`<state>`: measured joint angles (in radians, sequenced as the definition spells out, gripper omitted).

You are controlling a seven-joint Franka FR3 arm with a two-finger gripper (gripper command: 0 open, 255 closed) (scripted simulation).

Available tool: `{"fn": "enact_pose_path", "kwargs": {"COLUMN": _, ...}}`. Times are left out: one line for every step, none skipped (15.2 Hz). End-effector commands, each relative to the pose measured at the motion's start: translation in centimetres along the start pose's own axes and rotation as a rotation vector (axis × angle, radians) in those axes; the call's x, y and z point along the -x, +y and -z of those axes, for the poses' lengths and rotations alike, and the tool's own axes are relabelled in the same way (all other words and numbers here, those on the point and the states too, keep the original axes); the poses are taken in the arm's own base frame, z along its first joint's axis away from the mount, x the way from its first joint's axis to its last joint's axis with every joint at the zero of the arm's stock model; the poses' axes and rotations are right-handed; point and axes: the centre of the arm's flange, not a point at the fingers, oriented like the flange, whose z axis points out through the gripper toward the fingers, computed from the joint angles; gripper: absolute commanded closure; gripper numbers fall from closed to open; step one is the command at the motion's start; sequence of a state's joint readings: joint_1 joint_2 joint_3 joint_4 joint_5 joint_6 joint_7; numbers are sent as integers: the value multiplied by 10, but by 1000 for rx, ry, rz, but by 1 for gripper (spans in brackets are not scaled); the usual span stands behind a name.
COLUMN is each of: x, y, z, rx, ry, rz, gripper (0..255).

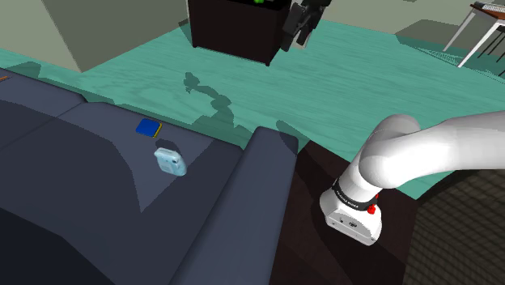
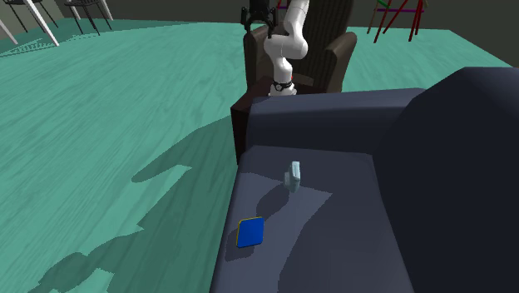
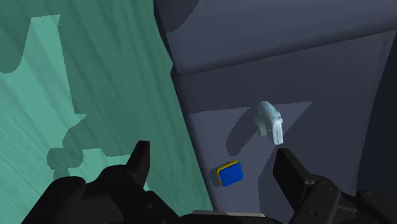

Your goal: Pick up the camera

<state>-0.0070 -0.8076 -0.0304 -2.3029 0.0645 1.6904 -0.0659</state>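
My fingers stand wide apart with nothing between them. In the shoulder view they hang high over the teal floor, in front of a dark cabinet and well apart from the sofa.

The camera is a small pale blue-white thing on the sofa's seat cushion. It sits back from the cushion's front edge and towards the armrest at my stand's end. A flat blue pad with a yellow side lies apart from it, right at the front edge of the seat.

From my fingers the camera lies ahead and far below, and it is not centred in my gap. It sits off towards the finger that hangs over the sofa, while my other finger hangs over the floor. The blue pad is nearer the middle of my gap, so I must not drop straight down.

The camera's long axis runs slantwise, closer to crossing the line between my fingertips than to following it. I judge a small turn of the wrist would let me close across its narrow sides. I cannot tell whether it stands on edge or lies flat. The move ahead is a shift sideways over the cushion, then a long descent.
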Motion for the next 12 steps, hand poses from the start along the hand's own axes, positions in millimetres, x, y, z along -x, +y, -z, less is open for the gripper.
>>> {"fn": "enact_pose_path", "kwargs": {"x": 0, "y": 0, "z": 0, "rx": 0, "ry": 0, "rz": 0, "gripper": 0}}
{"fn": "enact_pose_path", "kwargs": {"x": -7, "y": -7, "z": -10, "rx": 3, "ry": -5, "rz": 2, "gripper": 0}}
{"fn": "enact_pose_path", "kwargs": {"x": -13, "y": -14, "z": -20, "rx": 5, "ry": -11, "rz": 4, "gripper": 0}}
{"fn": "enact_pose_path", "kwargs": {"x": -19, "y": -20, "z": -30, "rx": 8, "ry": -16, "rz": 6, "gripper": 0}}
{"fn": "enact_pose_path", "kwargs": {"x": -26, "y": -27, "z": -40, "rx": 10, "ry": -22, "rz": 8, "gripper": 0}}
{"fn": "enact_pose_path", "kwargs": {"x": -32, "y": -34, "z": -51, "rx": 13, "ry": -27, "rz": 10, "gripper": 0}}
{"fn": "enact_pose_path", "kwargs": {"x": -38, "y": -41, "z": -61, "rx": 16, "ry": -32, "rz": 12, "gripper": 0}}
{"fn": "enact_pose_path", "kwargs": {"x": -45, "y": -48, "z": -71, "rx": 18, "ry": -38, "rz": 14, "gripper": 0}}
{"fn": "enact_pose_path", "kwargs": {"x": -51, "y": -54, "z": -82, "rx": 21, "ry": -43, "rz": 16, "gripper": 0}}
{"fn": "enact_pose_path", "kwargs": {"x": -57, "y": -61, "z": -92, "rx": 24, "ry": -48, "rz": 18, "gripper": 0}}
{"fn": "enact_pose_path", "kwargs": {"x": -63, "y": -68, "z": -102, "rx": 26, "ry": -54, "rz": 20, "gripper": 0}}
{"fn": "enact_pose_path", "kwargs": {"x": -68, "y": -74, "z": -113, "rx": 29, "ry": -59, "rz": 22, "gripper": 0}}
